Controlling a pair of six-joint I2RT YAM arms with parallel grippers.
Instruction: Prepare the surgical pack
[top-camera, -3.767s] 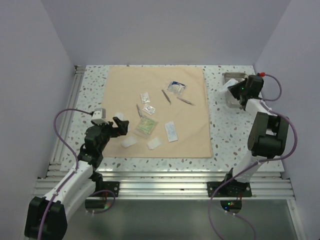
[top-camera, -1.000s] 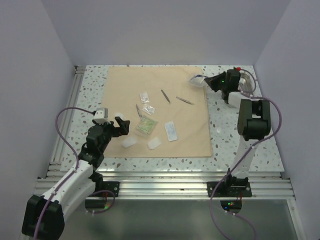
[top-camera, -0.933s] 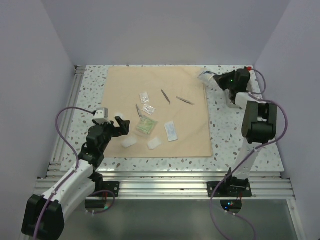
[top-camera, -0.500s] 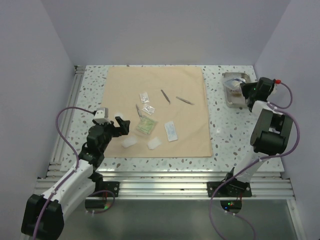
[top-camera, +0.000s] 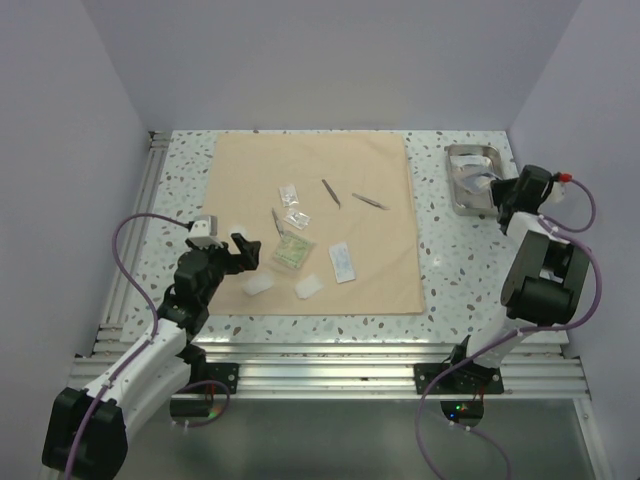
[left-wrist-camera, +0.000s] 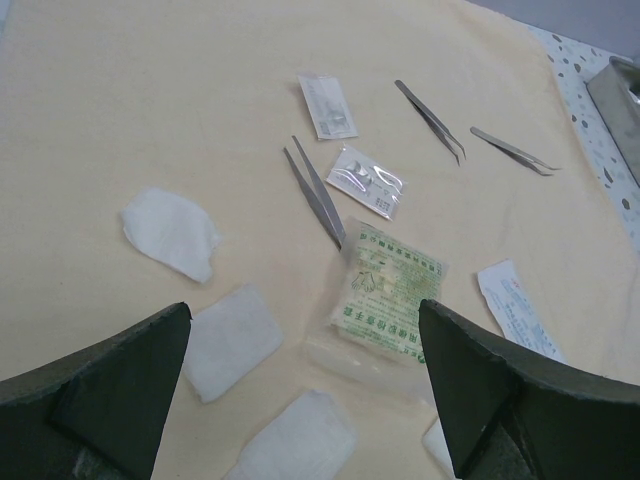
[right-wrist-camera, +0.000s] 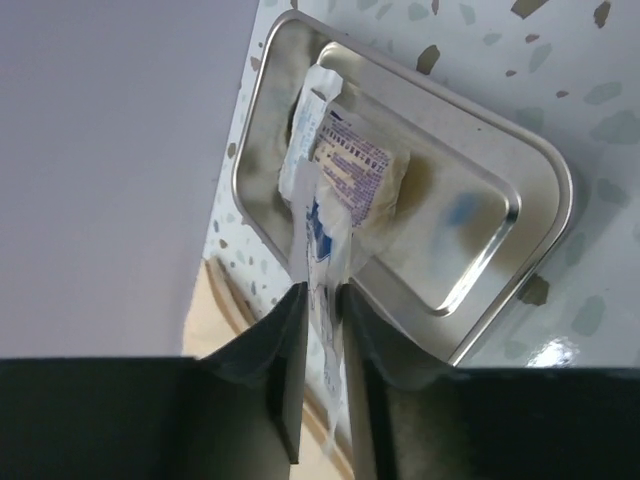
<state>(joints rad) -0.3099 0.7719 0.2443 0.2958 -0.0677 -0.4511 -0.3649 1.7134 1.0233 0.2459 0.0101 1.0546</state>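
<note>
Held over steel tray — sachet, tail pointing into right tool.

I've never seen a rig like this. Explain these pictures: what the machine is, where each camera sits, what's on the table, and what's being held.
These are two robot arms bolted at the near edge of a table, each ending in a two-finger gripper. The wide picture comes from a fixed camera above and behind them. The other two come from a camera on each wrist.

A tan cloth lies on the table. Scattered on it are tweezers, a green sachet, clear sachets, a white sachet and gauze pads.

The left gripper hangs wide open and empty over the cloth. The right gripper is nearly closed on the end of a blue-printed sachet, which it holds over the steel tray beside the cloth.
</note>
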